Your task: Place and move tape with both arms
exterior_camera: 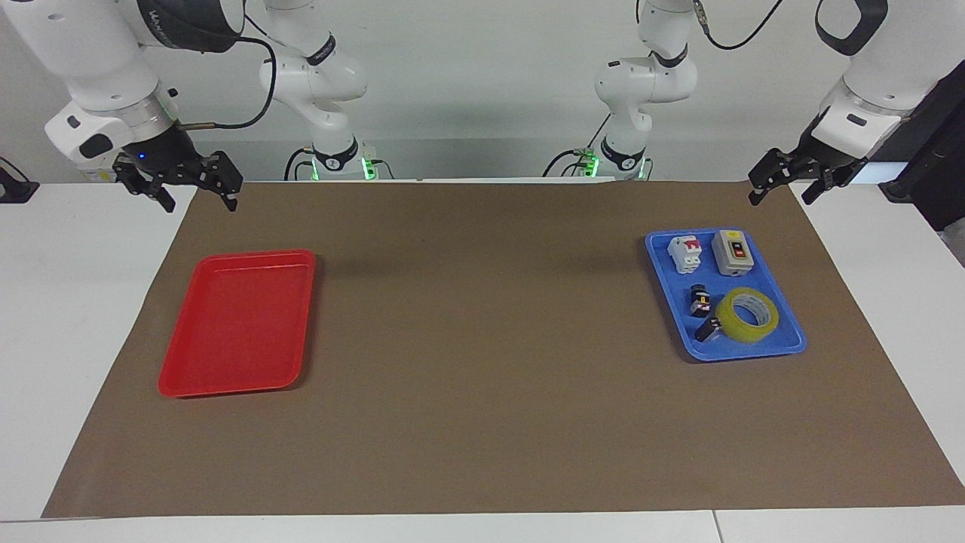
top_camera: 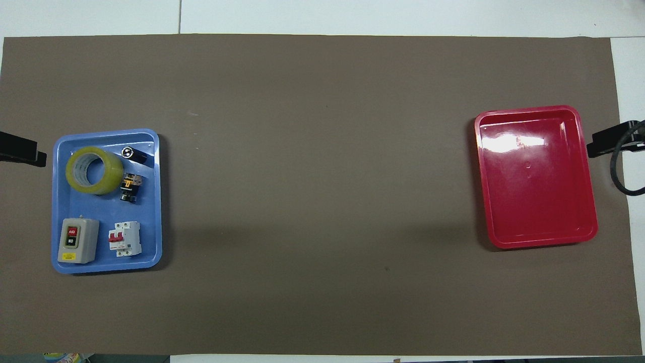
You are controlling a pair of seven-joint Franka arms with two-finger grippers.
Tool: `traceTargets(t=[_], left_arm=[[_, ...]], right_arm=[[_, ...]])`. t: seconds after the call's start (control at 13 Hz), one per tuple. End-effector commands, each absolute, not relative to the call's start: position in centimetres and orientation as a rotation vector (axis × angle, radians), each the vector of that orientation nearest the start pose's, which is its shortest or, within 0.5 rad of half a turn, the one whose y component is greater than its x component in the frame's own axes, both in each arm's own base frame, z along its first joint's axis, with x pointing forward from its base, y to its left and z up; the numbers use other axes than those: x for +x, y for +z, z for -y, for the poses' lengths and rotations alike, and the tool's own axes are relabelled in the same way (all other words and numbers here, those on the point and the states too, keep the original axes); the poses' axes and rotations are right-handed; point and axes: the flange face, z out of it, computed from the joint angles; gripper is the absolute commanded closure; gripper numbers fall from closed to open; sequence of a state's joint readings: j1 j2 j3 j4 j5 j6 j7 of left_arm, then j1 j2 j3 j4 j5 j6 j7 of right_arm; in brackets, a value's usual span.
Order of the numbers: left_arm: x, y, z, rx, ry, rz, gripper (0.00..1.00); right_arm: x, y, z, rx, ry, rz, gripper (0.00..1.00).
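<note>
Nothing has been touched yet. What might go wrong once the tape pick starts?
1. The tape lies in the blue tray close beside two small black parts; the left tool may knock them.
2. The tape sits near the tray's rim, which could block a finger.
3. The red tray lies at the right arm's end, so a handover may drop the tape.
</note>
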State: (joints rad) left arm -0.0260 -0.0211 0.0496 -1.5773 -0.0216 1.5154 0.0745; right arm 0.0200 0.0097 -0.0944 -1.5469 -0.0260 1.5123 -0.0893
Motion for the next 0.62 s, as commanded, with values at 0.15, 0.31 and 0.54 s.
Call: traceTargets(t=[0.15,0.31,0.54], left_arm=[[53.76,63.2,-1.33,-3.146,0.06,-0.09,0.0],[53.75,63.11,-1.42,-3.147,0.058,-0.087,0.0],[53.71,62.9,-1.59,-3.147,0.057,-0.09,0.0]], right_arm=[[54.91,62.5,4.48,-3.154,0.063,0.057,0.0],[54.95,62.41,4.48,-3.154,0.065,0.057,0.0],[54.91,62.57,4.48,-3.154,0.06,0.057,0.0]])
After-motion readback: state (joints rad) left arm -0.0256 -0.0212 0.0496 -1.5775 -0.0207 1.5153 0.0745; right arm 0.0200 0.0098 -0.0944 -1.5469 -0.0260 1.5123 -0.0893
